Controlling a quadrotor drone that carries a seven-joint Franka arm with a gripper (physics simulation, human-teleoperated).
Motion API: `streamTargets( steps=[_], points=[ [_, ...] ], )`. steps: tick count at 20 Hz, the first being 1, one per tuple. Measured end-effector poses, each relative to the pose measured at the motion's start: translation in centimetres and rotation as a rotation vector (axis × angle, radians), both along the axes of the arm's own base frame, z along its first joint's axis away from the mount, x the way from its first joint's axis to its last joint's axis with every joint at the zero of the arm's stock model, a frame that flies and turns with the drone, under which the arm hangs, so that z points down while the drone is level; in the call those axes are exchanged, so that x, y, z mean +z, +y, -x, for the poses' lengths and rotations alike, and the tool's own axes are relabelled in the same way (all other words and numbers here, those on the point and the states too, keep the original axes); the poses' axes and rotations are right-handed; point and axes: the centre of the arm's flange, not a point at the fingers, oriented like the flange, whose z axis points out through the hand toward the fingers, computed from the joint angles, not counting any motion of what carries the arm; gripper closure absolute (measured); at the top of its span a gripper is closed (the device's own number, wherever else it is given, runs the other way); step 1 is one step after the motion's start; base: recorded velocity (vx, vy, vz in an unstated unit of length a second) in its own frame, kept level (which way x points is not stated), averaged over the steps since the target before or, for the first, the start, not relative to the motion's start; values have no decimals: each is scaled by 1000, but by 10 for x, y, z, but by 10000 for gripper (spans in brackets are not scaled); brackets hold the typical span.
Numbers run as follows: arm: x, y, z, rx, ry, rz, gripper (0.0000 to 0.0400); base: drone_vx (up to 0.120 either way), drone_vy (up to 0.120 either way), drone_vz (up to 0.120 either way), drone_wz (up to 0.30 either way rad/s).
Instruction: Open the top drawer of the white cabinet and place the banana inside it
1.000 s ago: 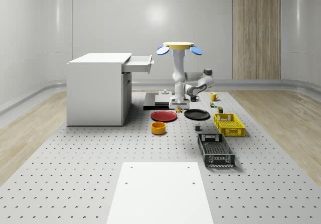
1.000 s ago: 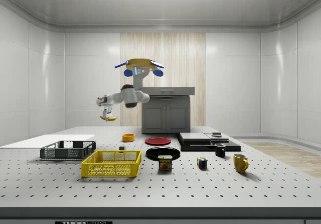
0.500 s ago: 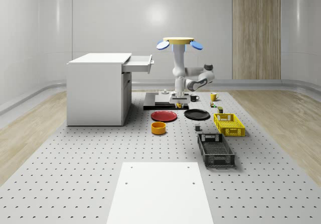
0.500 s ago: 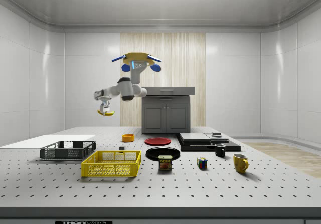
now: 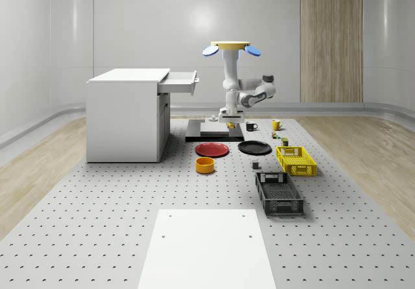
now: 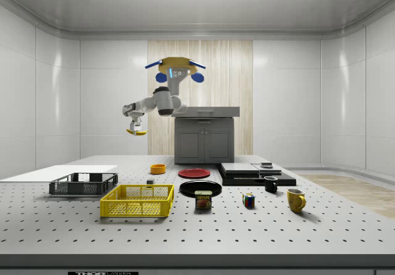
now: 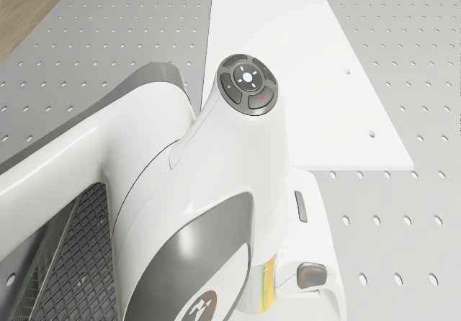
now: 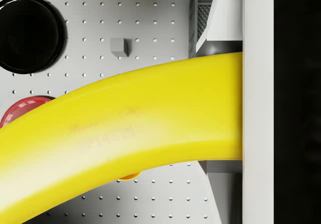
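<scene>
The yellow banana [image 5: 231, 126] [image 6: 136, 132] hangs in the air, held by my gripper [image 5: 231, 121] [image 6: 135, 127], which is shut on it. In the wrist view the banana [image 8: 125, 133] curves across close to the camera against a white finger [image 8: 258, 103]. The drone [image 5: 230, 48] [image 6: 176, 65] hovers above the table, over the red plate [image 5: 212, 149] and black plate [image 5: 254, 148]. The white cabinet [image 5: 126, 114] stands at the whole-scene view's left with its top drawer [image 5: 180, 81] pulled out; the banana is to the drawer's right and below its level.
On the table lie an orange bowl [image 5: 205, 165], a yellow basket [image 5: 296, 160], a black crate [image 5: 278, 193], a dark flat box [image 5: 211, 130], mugs [image 5: 276, 125], and a white panel [image 5: 207, 247] at the front. A small grey cube [image 8: 119, 46] lies below the gripper.
The drone and arm have risen, carrying the banana higher above the plates. The grip on the banana is unchanged, and the drawer stays pulled out.
</scene>
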Motion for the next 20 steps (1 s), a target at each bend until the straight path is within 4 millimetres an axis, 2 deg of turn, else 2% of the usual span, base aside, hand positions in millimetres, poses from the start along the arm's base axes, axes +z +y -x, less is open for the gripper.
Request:
streamTargets(
  steps=[1,12,17,20],
  points=[
    [0,0,0,0,0,0,200,-120,0,120,0],
    [0,0,0,0,0,0,200,-120,-120,120,0],
    [0,0,0,0,0,0,200,-120,-64,120,0],
    [0,0,0,0,0,0,200,-120,0,120,0]
  ],
)
